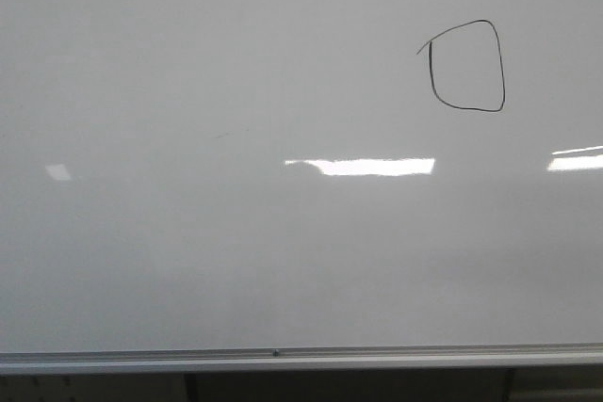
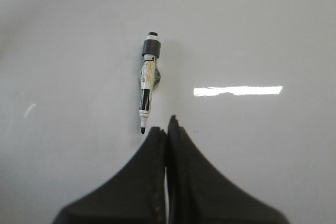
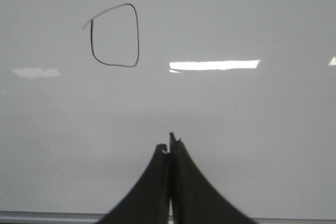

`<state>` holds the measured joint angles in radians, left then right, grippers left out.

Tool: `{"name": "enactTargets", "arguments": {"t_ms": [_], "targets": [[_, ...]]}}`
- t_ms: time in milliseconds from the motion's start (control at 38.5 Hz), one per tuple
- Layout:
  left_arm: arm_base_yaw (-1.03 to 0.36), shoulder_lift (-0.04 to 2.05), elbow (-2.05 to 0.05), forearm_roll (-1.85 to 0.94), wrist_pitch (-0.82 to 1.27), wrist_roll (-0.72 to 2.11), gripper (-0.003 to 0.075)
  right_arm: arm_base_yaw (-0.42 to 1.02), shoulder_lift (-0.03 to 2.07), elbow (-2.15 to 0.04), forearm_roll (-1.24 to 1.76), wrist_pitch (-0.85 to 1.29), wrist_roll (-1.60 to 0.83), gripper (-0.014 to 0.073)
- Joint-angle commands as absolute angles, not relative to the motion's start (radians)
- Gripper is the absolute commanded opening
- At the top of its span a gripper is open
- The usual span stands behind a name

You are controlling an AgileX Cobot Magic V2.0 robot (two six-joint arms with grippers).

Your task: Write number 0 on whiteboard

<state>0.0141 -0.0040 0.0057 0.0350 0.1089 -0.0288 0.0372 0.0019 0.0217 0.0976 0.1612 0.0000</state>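
The whiteboard (image 1: 236, 261) is filling the front view, glossy and pale, with its silver frame strip (image 1: 301, 358) running along the near edge. The number 0 (image 1: 466, 65) is sitting toward the upper right of the board, a thin black rounded-square loop, closed, with a short tail sticking out at its upper left corner. Bright light reflections (image 1: 363, 166) are glaring across the middle of the board, well below the loop.

Over to the wrist views: the left gripper (image 2: 167, 129) is hovering with its jaws pressed together, gripping nothing, and a marker (image 2: 147, 90) is lying uncapped on the board just beyond its fingertips, tip pointing back toward the gripper. The right gripper (image 3: 169, 148) is likewise closed and empty, facing the board with the loop showing well apart from its fingers.
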Motion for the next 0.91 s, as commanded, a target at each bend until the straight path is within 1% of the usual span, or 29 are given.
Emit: {"name": "enactTargets", "arguments": {"t_ms": [0,883], "targets": [[0.01,-0.024,0.029,0.034,0.023,-0.037,-0.002,0.018,-0.027,0.027,0.053,0.138,0.0,-0.0069],[0.01,-0.022,0.029,0.034,0.023,-0.037,-0.002,0.018,-0.026,0.028,0.043,0.147,0.0,-0.0069]]}}
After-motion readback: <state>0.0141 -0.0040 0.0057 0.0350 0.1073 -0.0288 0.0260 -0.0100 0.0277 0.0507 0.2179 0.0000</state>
